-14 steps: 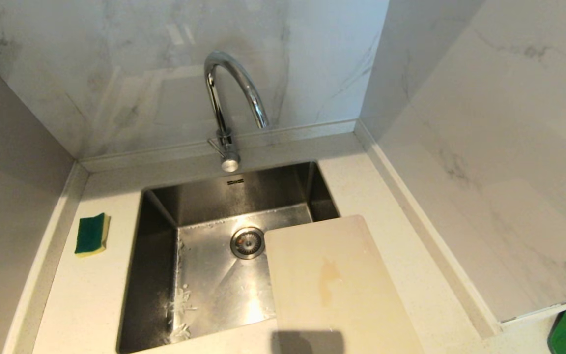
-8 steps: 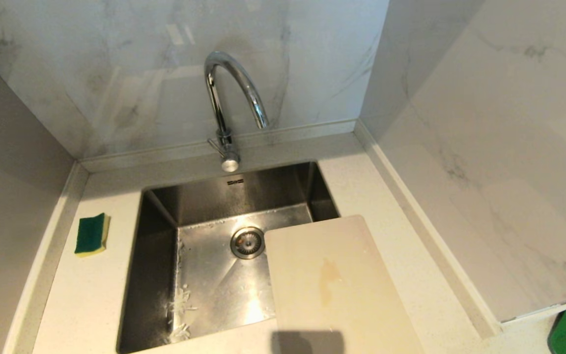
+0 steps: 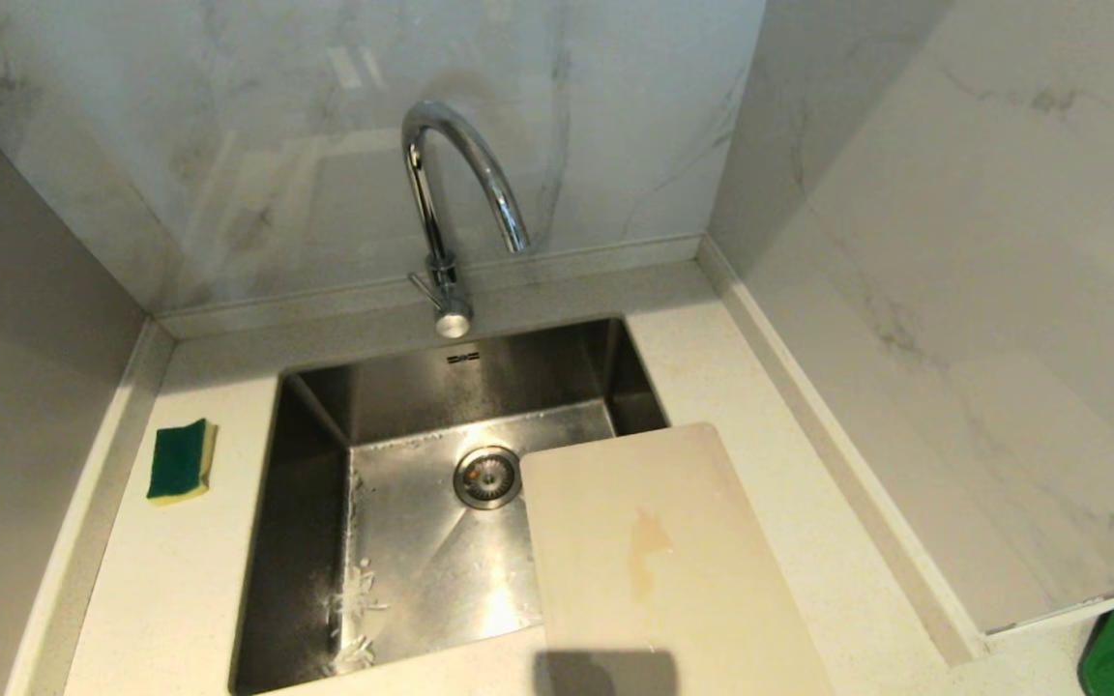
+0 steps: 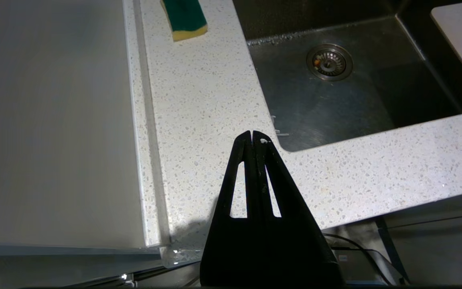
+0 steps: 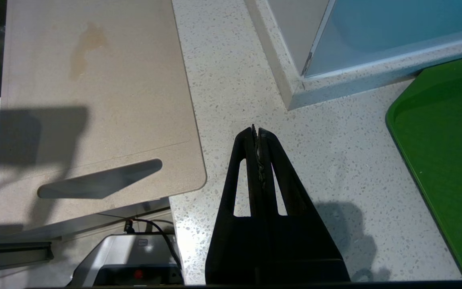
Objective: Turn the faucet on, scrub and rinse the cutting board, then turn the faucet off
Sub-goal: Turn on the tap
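The chrome gooseneck faucet (image 3: pixel 451 193) stands behind the steel sink (image 3: pixel 315 464), its stubby lever (image 3: pixel 452 317) at the base; no water runs. The cream cutting board (image 3: pixel 654 561) with an orange-brown stain lies over the sink's front right corner and the counter; its slot handle (image 5: pixel 98 182) overhangs the counter's front edge. A green-and-yellow sponge (image 3: pixel 181 461) rests on the counter left of the sink. My left gripper (image 4: pixel 252 134) hangs shut and empty above the counter's front left. My right gripper (image 5: pixel 255 130) hangs shut and empty over the counter right of the board. Neither arm shows in the head view.
Marble walls close in the back and right (image 3: pixel 953 290); a grey panel (image 4: pixel 50 120) borders the left. A green board (image 5: pixel 447 152) lies on the counter at far right. White scraps lie on the sink floor at its front left.
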Controlling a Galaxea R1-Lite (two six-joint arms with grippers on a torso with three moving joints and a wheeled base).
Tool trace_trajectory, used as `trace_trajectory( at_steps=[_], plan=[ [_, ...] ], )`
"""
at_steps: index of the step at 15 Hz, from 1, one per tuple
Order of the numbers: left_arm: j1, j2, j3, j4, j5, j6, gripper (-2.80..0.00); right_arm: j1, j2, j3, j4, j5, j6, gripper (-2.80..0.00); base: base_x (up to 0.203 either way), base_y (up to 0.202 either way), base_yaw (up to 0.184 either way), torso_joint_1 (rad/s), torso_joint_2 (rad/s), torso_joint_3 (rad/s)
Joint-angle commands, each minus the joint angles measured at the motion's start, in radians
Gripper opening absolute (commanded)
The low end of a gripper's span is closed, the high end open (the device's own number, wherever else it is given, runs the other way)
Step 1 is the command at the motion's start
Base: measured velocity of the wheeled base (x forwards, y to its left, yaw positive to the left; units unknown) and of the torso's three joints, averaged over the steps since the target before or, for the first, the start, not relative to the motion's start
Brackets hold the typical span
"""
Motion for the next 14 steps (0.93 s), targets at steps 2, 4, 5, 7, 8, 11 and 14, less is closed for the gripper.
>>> trace_trajectory(
  at_steps=[2, 4, 5, 7, 8, 11, 14],
  plan=[
    [0.000, 0.001, 0.002, -0.003, 0.002, -0.005, -2.80, 0.000, 0.001, 0.001, 0.001, -0.002, 0.005, -2.80, 0.000, 0.000, 0.000, 0.000, 0.00, 0.000],
    [0.000, 0.001, 0.000, -0.002, 0.002, -0.006, -2.80, 0.000, 0.001, 0.001, 0.000, 0.000, 0.002, -2.80, 0.000, 0.000, 0.000, 0.000, 0.00, 0.000],
    [0.000, 0.001, 0.000, 0.000, 0.002, -0.006, -2.80, 0.000, 0.001, 0.001, 0.000, 0.000, 0.002, -2.80, 0.000, 0.000, 0.000, 0.000, 0.00, 0.000],
    [-0.001, 0.001, -0.001, -0.002, 0.002, -0.008, -2.80, 0.000, 0.001, 0.001, 0.002, -0.002, 0.002, -2.80, 0.000, 0.000, 0.000, 0.000, 0.00, 0.000],
    [0.000, 0.001, -0.008, 0.000, 0.002, -0.008, -2.80, 0.000, 0.001, 0.001, 0.001, 0.000, 0.002, -2.80, 0.000, 0.000, 0.000, 0.000, 0.00, 0.000],
    [0.000, 0.120, -0.144, 0.027, -0.067, -0.012, -2.80, -0.001, 0.001, 0.001, 0.001, 0.000, 0.002, -2.80, 0.000, 0.000, 0.000, 0.000, 0.00, 0.000],
    [0.000, 0.399, -0.412, 0.038, -0.178, -0.011, -2.80, 0.000, 0.001, 0.000, 0.001, -0.001, 0.002, -2.80, 0.000, 0.000, 0.000, 0.000, 0.00, 0.000]
  ],
)
